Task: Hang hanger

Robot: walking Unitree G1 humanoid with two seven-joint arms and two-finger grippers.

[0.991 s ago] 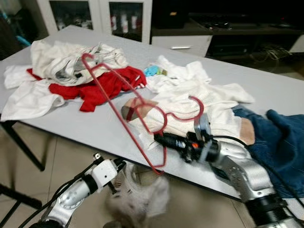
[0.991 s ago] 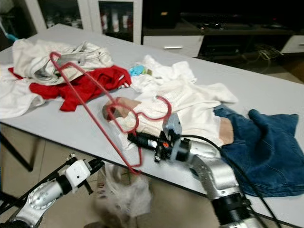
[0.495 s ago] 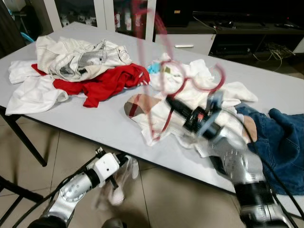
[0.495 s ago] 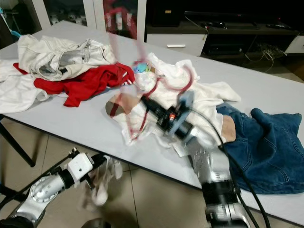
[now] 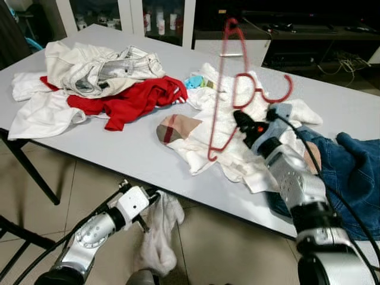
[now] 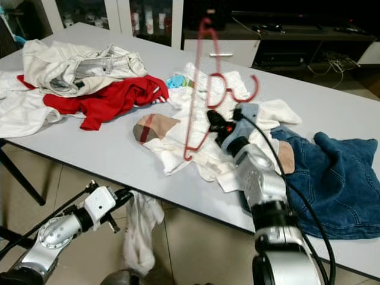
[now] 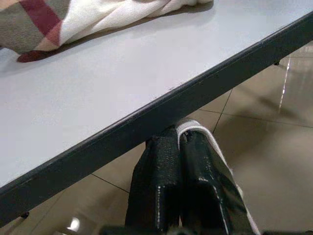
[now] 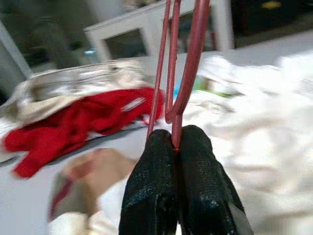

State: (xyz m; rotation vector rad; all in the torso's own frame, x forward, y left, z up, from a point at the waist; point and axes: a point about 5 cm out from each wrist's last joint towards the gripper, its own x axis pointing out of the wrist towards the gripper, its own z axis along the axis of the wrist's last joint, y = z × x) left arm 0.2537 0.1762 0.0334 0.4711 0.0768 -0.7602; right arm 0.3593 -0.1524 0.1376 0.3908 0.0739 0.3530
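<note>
A red wire hanger [image 8: 188, 73] stands nearly upright in the air over the table, its lower corner [image 5: 212, 155] just above a white shirt [image 5: 228, 148]. My right gripper [image 5: 240, 119] is shut on the hanger's wire close to the hook, over the shirt. The right wrist view has both fingers [image 8: 151, 186] pinching the wire. Below the table's front edge my left gripper [image 5: 151, 199] is shut on a white cloth [image 5: 159, 237] that hangs toward the floor. In the left wrist view the cloth's hem [image 7: 208, 144] curves around one of the closed fingers [image 7: 161, 181].
The grey table [image 5: 119, 148] carries a red garment [image 5: 130, 101], a pale crumpled pile [image 5: 95, 68] at the far left and blue jeans [image 5: 350, 172] at the right. Its dark front edge [image 7: 146, 127] is right above my left gripper. Glass-door cabinets [image 5: 148, 18] stand behind.
My right gripper has swung the hanger up from a slant over the table's front edge to nearly upright over the white shirt. The left gripper stays low with the cloth.
</note>
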